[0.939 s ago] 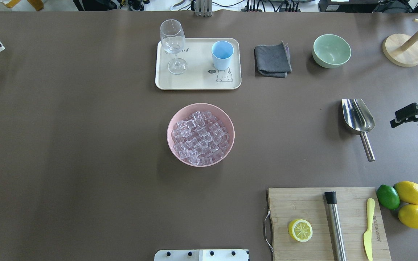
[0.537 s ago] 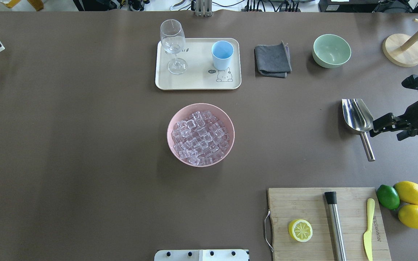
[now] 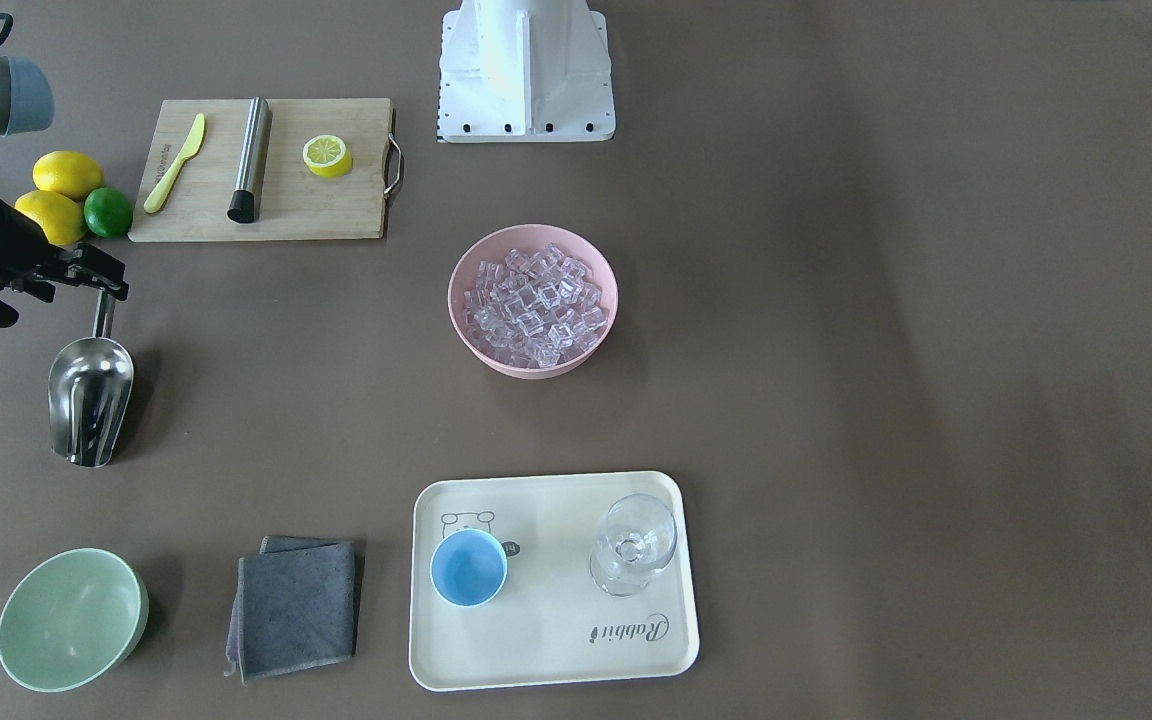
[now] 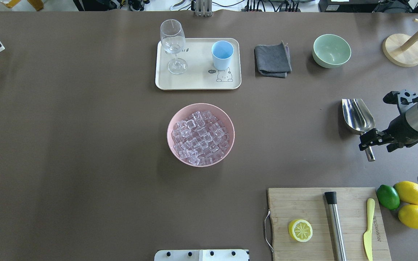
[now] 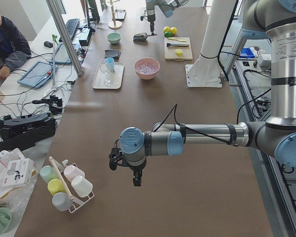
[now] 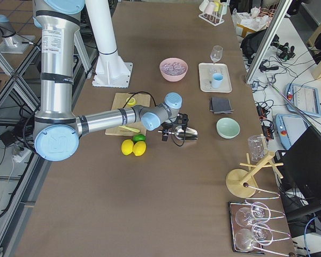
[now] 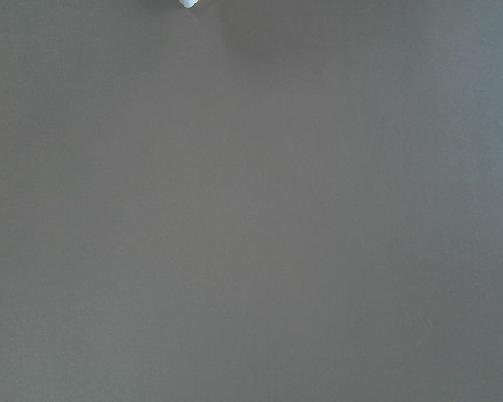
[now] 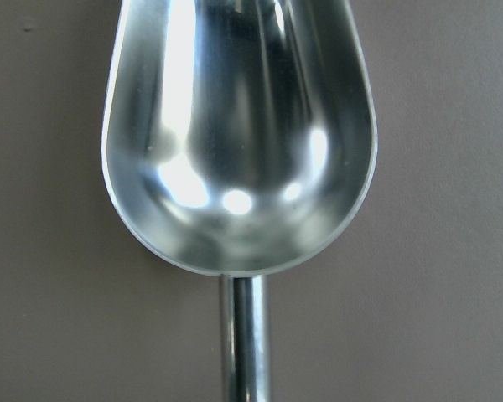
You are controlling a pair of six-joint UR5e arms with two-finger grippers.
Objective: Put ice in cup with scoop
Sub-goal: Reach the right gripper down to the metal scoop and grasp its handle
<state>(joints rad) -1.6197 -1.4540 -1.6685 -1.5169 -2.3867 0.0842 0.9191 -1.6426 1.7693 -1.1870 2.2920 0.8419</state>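
Hanging low over the handle of the scoop (image 4: 357, 115), the right tool (image 4: 367, 140) reaches in from the surface's (image 4: 85, 145) right edge. From above it hides the middle of the handle, and its own camera looks straight down into the shiny trough. It seems to have hold of nothing, and its jaws are parted wide. The scoop lies flat on the surface, well to the right of the pink bowl (image 4: 171, 127) heaped with ice (image 4: 200, 136). Beyond that bowl the blue cup (image 4: 222, 55) stands upright on a cream tray (image 4: 198, 81) beside a stemmed glass (image 4: 173, 45). The left tool (image 5: 133, 175) hovers over bare surface far off at the other end, and I cannot tell whether it is parted or closed.
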